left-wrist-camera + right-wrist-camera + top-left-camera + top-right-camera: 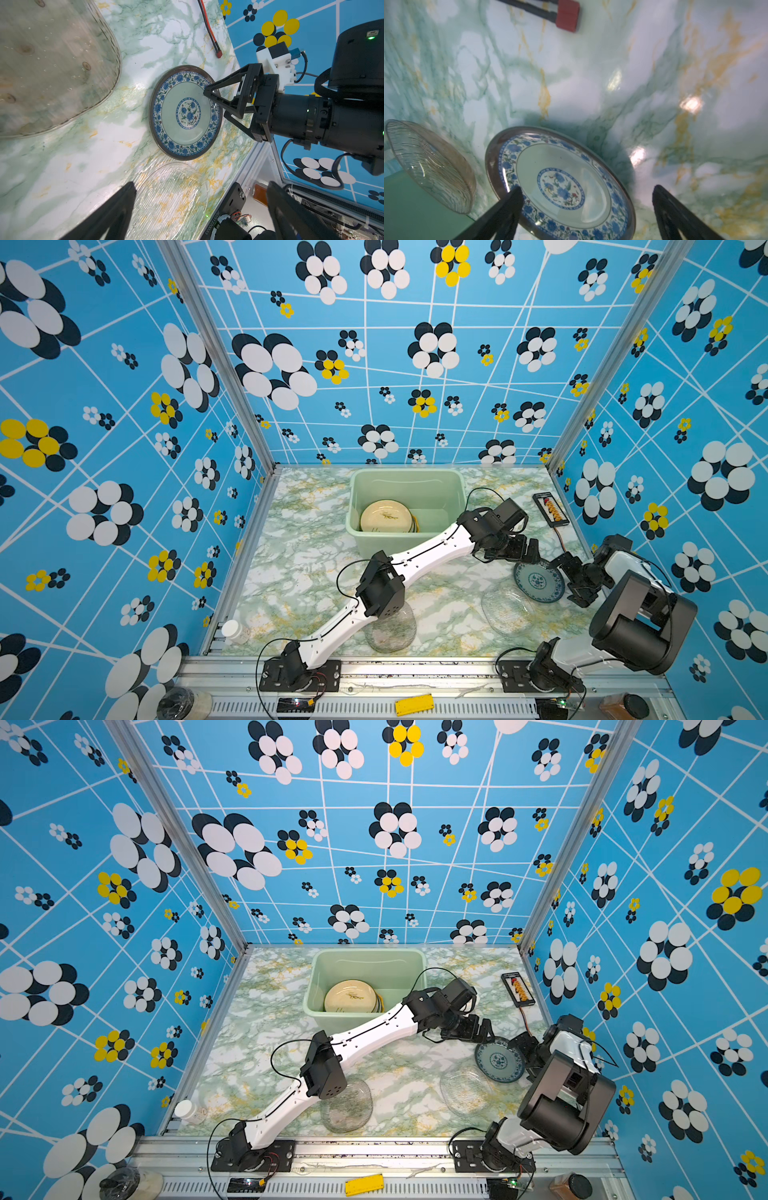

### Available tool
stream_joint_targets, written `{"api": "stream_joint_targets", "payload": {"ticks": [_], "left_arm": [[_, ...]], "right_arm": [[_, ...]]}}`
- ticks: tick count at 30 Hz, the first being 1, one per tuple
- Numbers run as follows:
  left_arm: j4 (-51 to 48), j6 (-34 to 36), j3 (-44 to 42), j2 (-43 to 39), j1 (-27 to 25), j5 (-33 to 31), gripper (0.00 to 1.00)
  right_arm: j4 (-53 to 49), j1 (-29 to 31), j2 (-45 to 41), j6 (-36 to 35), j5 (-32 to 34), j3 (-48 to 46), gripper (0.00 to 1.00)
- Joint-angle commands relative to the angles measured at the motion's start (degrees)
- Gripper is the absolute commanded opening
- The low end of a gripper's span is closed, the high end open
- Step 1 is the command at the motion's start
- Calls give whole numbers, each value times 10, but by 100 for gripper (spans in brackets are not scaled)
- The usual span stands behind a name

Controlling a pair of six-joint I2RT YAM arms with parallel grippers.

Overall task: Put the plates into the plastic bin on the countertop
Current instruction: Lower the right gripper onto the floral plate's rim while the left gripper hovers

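The fingers [506,209] of the right gripper [215,104] are standing wide apart and gripping nothing. 1 finger is reaching over the rim of the blue-patterned plate [185,112] while the other is sitting just outside it. The left gripper [532,549] is hovering just behind that plate's far edge, its fingers [124,199] also spread fully and empty. The blue-patterned plate is lying on the countertop [299,556] near the right wall [665,448], apart from the bin [407,481], which is sitting at the back. 2 glass plates are also lying on the countertop: a clear plate [509,610] just beside the blue-patterned one, and a smoky plate [390,630] partly under the left arm [415,556]. Inside the bin, a beige plate [386,515] is resting on top of others.
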Motion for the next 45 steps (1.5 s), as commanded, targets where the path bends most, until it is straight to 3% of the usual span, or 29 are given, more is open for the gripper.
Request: {"api": "stream_joint_targets", "payload": {"ticks": [1, 8, 12, 17, 22, 28, 34, 45], "left_arm": [[-5, 14, 17, 16, 5, -10, 99], [-21, 22, 18, 15, 8, -11, 99], [-26, 25, 18, 13, 11, -12, 99], [-23, 27, 17, 13, 12, -15, 99], [-10, 22, 14, 14, 11, -8, 99], [0, 15, 14, 20, 12, 2, 99], [9, 8, 14, 25, 14, 14, 99], [11, -43, -6, 33, 21, 25, 99]], "right_arm": [[-9, 27, 19, -41, 10, 34, 98], [-18, 64, 39, -56, 26, 57, 98], [-32, 62, 6, -42, 90, 57, 99], [-53, 21, -18, -6, 138, 59, 99], [-62, -20, -5, -1, 145, 49, 99], [-49, -22, 26, -22, 109, 41, 99], [-18, -21, 53, -33, 24, 30, 99], [10, 62, 76, -61, -60, 22, 95]]}}
